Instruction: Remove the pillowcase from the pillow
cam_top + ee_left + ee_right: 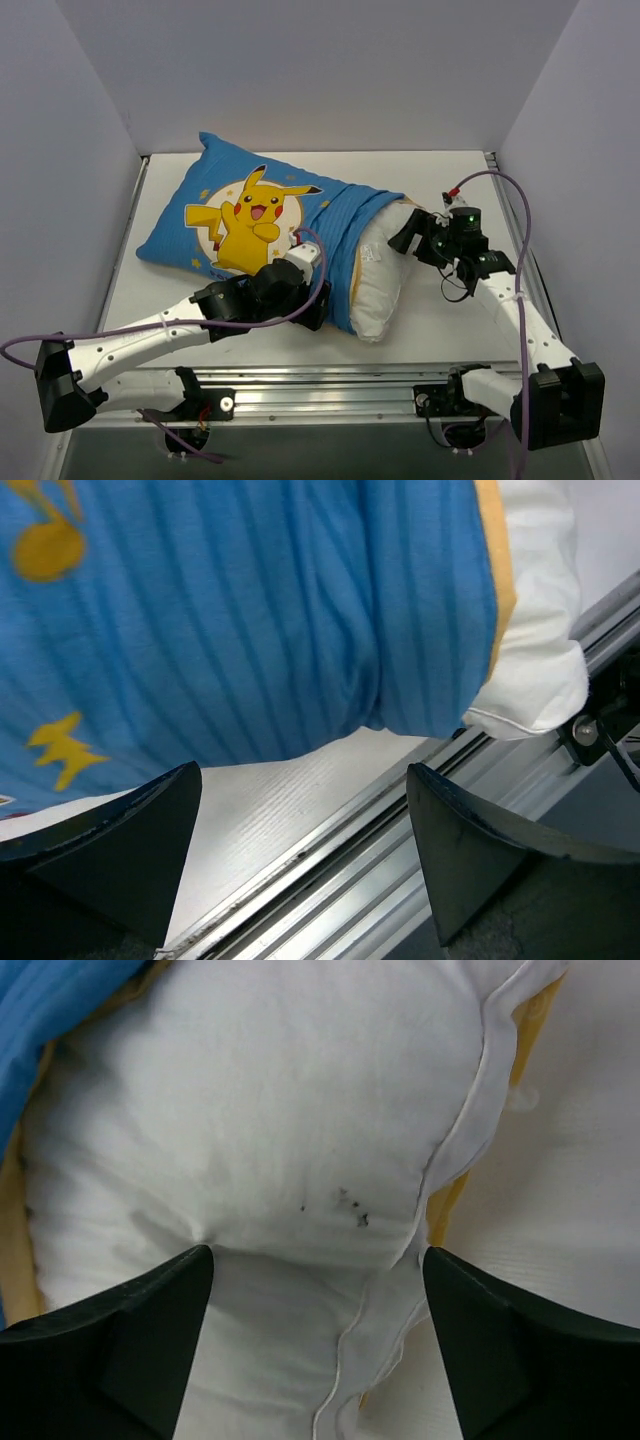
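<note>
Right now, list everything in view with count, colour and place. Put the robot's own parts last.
pillowcase: one, blue with yellow cartoon and stars, left and middle of the table, covering most of the pillow
pillow: one, white, right end sticking out of the case
table: one, white, under both
walls: three, pale grey, left, back, right
rail: one, silver, near table edge
left arm: one, white and black, reaching the case's near edge
right arm: one, white and black, at the bare pillow end
left end effector: one, black, open
right end effector: one, black, open
</note>
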{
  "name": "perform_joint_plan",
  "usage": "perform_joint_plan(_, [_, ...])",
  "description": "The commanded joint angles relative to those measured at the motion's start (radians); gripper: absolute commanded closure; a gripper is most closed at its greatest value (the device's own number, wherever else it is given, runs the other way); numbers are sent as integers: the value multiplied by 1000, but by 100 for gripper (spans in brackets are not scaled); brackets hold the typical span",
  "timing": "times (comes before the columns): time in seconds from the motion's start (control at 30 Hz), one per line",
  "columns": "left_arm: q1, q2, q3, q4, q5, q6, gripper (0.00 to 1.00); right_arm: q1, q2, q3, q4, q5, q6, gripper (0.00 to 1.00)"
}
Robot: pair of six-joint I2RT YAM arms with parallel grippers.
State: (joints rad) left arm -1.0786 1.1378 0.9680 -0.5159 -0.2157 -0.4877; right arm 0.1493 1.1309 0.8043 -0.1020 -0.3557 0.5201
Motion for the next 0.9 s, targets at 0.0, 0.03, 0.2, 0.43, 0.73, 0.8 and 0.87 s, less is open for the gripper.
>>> perform_joint_plan(0.0, [-35, 25, 23, 86, -13, -61, 9, 1, -112, -31, -99, -23, -26, 16])
perform_joint_plan(0.03, [-44, 37, 28, 99, -7, -66, 9, 3, -164, -56, -138, -29, -28, 13])
perform_joint_plan(0.2, [-95, 147, 51, 143, 9, -65, 9, 4, -290, -77, -260, -92, -48, 5])
perform_joint_plan(0.43, [-101, 211, 40, 209, 27, -68, 21, 33, -434, -125, -328, -157, -32, 2])
perform_joint_plan(0.73, [-103, 237, 41, 269, 90, -109, 24, 173, -520, -252, -263, -132, 112, 1])
perform_joint_plan(0.8, [-103, 231, 40, 272, 101, -114, 23, 180, -523, -277, -240, -150, 127, 1])
perform_joint_plan(0.87, [-103, 223, 38, 272, 93, -117, 21, 187, -517, -301, -209, -155, 138, 1])
